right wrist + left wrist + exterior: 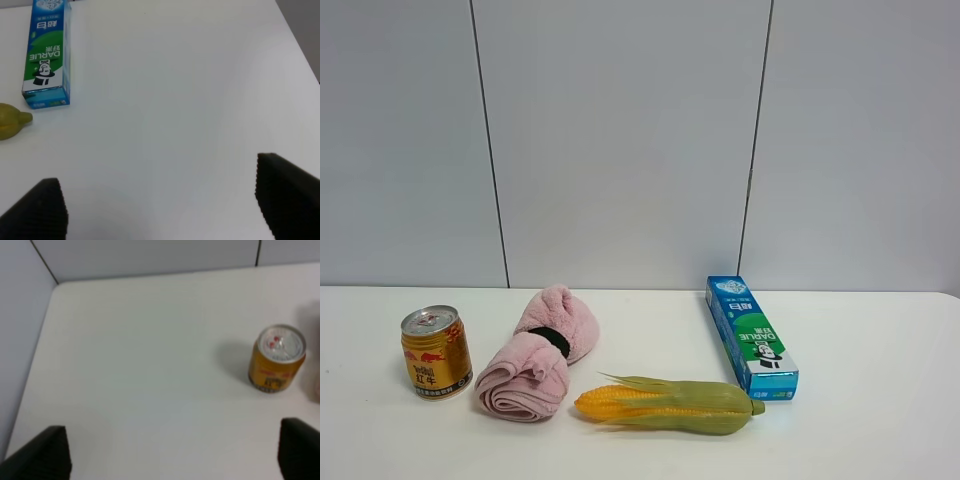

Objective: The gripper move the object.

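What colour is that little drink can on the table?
The can is gold-yellow with red lettering and a silver top, clearest in the exterior high view.

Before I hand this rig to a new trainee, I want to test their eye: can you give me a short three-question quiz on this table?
1. True or false: the gold can is standing upright.
2. Which thing lies directly between the can and the corn cob in the exterior high view? A) the blue-green box B) the rolled pink towel C) a gripper
3. Fill in: the left gripper has its jaws ____, with nothing between them.

Key:
1. True; its silver top faces up.
2. B
3. Open; the right gripper is open as well.
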Robot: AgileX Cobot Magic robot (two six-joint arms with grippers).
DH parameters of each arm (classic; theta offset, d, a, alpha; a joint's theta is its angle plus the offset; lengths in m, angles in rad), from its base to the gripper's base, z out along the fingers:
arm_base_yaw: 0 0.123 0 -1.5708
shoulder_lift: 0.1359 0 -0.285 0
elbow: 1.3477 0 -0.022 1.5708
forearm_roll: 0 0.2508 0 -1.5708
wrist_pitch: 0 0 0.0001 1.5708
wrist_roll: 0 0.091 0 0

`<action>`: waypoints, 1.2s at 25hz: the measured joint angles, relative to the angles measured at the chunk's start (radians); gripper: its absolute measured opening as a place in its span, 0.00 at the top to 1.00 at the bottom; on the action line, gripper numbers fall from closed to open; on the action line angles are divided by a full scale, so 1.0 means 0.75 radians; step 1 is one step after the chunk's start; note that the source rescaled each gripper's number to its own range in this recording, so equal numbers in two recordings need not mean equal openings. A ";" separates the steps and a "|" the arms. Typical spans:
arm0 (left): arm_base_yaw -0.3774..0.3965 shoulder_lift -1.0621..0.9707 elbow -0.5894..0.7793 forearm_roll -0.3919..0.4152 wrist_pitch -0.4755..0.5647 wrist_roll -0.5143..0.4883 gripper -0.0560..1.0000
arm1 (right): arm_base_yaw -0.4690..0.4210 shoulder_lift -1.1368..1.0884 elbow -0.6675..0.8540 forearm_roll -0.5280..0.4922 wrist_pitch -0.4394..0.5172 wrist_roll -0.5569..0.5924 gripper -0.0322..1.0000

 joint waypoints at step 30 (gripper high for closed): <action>0.000 -0.717 0.322 -0.376 0.211 0.020 0.07 | 0.000 0.000 0.000 0.000 0.000 0.000 0.00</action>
